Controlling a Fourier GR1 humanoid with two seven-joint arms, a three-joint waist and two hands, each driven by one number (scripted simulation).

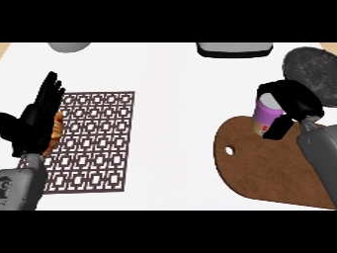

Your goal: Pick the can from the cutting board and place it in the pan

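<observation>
Pink can [267, 117] stands upright on the brown cutting board [273, 170], with the right hand [293, 106] curled round it. The dark pan [320, 75] lies close by, toward one o'clock. The left hand [32, 123] rests open, over the patterned mat.

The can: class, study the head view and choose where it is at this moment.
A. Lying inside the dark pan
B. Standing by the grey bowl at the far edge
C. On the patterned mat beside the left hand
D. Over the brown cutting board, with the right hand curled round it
D: the can shows above the cutting board with the right hand curled round it; the pan holds nothing.
</observation>
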